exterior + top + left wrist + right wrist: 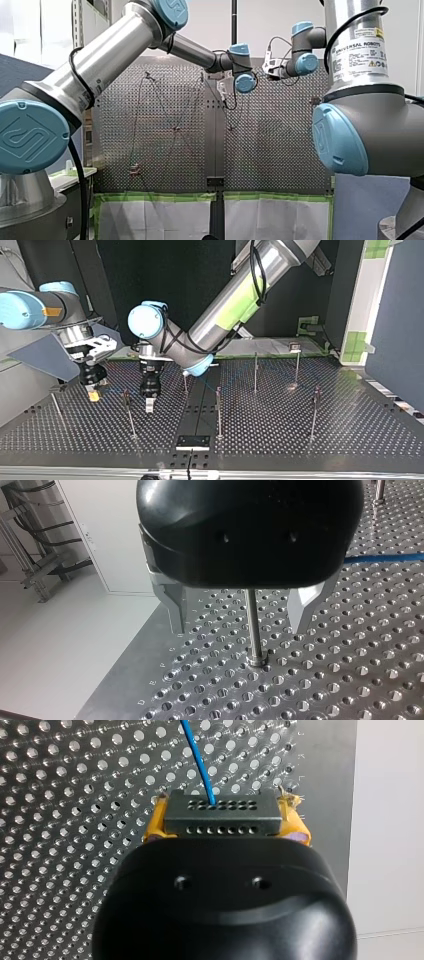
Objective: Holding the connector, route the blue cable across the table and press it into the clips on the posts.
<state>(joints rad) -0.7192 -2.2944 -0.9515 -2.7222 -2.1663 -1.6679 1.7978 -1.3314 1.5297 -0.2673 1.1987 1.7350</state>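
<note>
left wrist: post (253, 630) top hidden behind left gripper (239, 624) body | right wrist: connector (220, 812) underside hidden by right gripper (225, 826); blue cable (197, 755) cut off at picture edge | front: blue cable course too faint to trace

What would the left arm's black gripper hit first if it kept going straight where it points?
Probably the perforated metal table: my left gripper points down at it, open fingers either side of a thin metal post. Depth is unclear, so the post might touch first.
</note>
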